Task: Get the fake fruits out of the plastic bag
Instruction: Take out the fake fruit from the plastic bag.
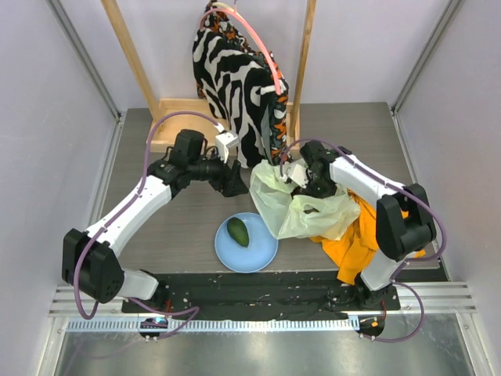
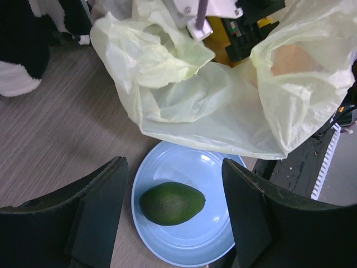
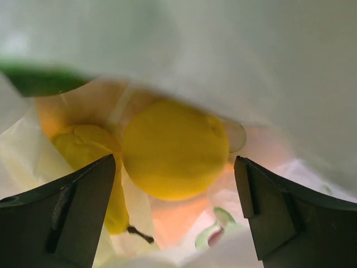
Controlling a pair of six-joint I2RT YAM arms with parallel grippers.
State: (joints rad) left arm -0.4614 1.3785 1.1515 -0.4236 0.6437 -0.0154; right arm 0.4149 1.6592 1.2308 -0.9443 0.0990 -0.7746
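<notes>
A dark green avocado [image 1: 238, 232] lies on the light blue plate [image 1: 262, 254]; it also shows in the left wrist view [image 2: 171, 203]. The pale yellow-green plastic bag [image 1: 293, 215] lies right of the plate, partly over its rim. My left gripper [image 1: 235, 182] is open and empty, above the table behind the plate, with the avocado seen between its fingers [image 2: 100, 212]. My right gripper [image 1: 307, 194] is open inside the bag's mouth. Just ahead of its jaws lies a yellow lemon [image 3: 175, 148], with another yellow fruit [image 3: 92, 151] on its left and a green one [image 3: 39, 81] blurred at the top.
An orange cloth [image 1: 356, 239] lies under and right of the bag. A zebra-patterned garment [image 1: 239, 78] hangs on a wooden rack [image 1: 176, 113] at the back. The plate also shows in the left wrist view [image 2: 184, 162], with the bag [image 2: 212, 106] behind it.
</notes>
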